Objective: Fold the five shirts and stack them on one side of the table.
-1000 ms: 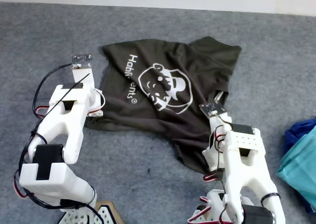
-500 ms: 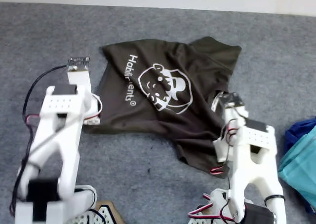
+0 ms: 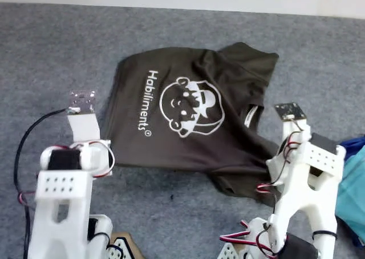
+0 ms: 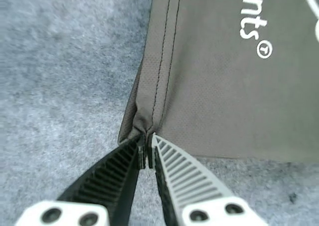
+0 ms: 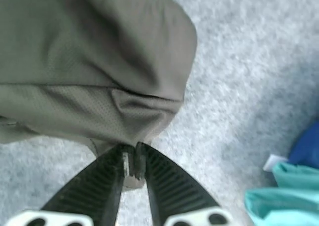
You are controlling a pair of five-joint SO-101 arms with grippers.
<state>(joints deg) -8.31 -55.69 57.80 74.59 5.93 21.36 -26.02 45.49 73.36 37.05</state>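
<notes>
Drawn back, the left gripper [image 4: 147,142] and right gripper [image 5: 131,154] each pinch the dark shirt [image 3: 228,79] spread ahead.

- The shirt [image 3: 188,122] is a dark olive-brown, with a white cartoon face and white lettering printed on it. Its hem stitching is darker still.
- The table [image 3: 57,42] is a mottled grey all over.
- The left arm [image 3: 63,185] and right arm [image 3: 311,162] are white with black motor blocks, and carry red, black and white wires.
- The left gripper [image 4: 147,151] has one black ribbed finger and one pale grey; the right gripper [image 5: 130,164] is black on both.
- A teal shirt [image 3: 355,185] and a deep blue shirt [image 3: 356,144] are both plain.
</notes>
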